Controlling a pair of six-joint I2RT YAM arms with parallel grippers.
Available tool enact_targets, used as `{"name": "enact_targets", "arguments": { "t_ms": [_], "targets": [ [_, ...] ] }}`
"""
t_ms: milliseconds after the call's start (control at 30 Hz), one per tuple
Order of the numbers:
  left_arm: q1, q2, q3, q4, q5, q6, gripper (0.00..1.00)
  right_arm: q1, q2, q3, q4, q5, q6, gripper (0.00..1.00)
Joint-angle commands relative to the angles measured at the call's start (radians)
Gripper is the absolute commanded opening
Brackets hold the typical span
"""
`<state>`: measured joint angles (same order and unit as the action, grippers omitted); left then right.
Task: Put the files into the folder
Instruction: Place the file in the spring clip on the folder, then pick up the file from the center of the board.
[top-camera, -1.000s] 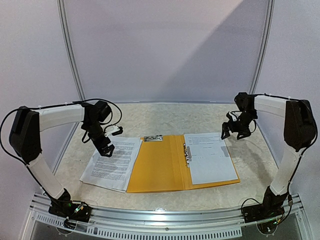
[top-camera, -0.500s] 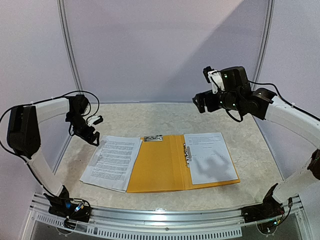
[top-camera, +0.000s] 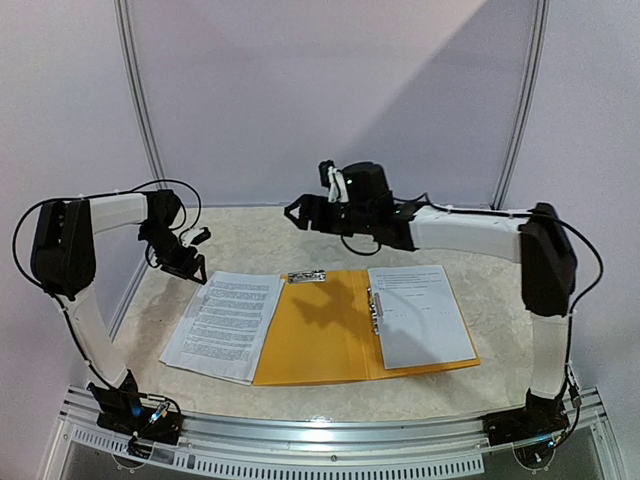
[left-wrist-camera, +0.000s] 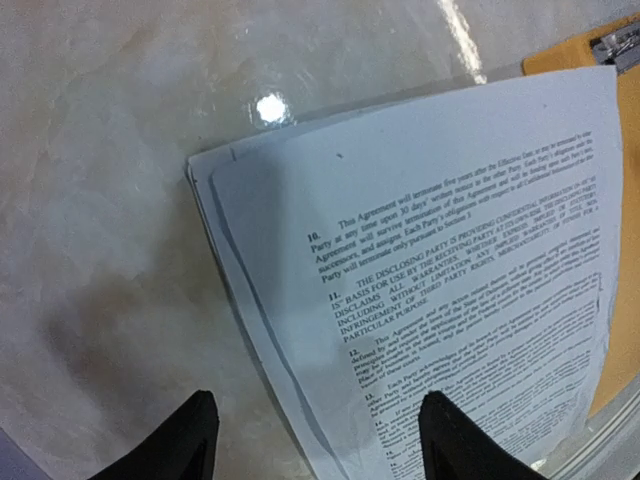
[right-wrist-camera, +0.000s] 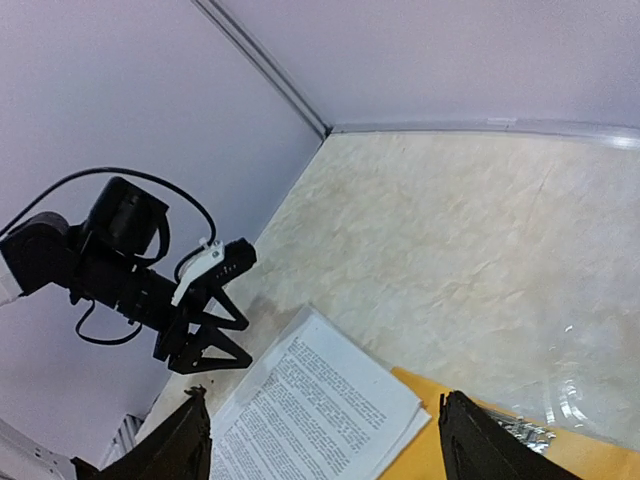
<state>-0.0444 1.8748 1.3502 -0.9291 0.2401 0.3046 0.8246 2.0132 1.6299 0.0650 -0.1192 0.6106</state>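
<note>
On the pale marbled table (top-camera: 300, 235) between lilac walls (top-camera: 330, 90), both grippers hang parted, holding nothing.

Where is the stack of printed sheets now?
In the top view the stack lies flat on the table, left of the open folder, its right edge at the folder's left edge, below the left gripper.

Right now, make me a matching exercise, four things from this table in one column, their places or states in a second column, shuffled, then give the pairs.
1. loose stack of white printed paper sheets
2. flat orange-yellow plastic folder
3. single white printed sheet
4. right tool

A. lying open
B. raised above the folder's far edge
C. on the table left of the folder
D. on the folder's right half

Pairs: 1-C, 2-A, 3-D, 4-B
</note>
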Motion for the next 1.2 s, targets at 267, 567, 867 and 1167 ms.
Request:
{"name": "enact_targets", "arguments": {
  "t_ms": [267,567,867,1167],
  "targets": [
    [-0.029,0.007,-0.057,0.051,0.033,0.019,0.69,0.09,0.463,0.347,-0.019,0.041,0.545,0.73],
    [-0.029,0.01,-0.089,0.062,0.076,0.016,0.69,0.107,0.531,0.352,-0.039,0.059,0.683,0.66],
    [-0.029,0.03,-0.094,0.072,0.099,0.004,0.69,0.115,0.495,0.323,-0.063,0.171,0.658,0.64],
    [-0.029,0.03,-0.092,0.075,0.087,0.01,0.69,0.115,0.51,0.306,-0.061,0.164,0.693,0.64]
  ]
}}
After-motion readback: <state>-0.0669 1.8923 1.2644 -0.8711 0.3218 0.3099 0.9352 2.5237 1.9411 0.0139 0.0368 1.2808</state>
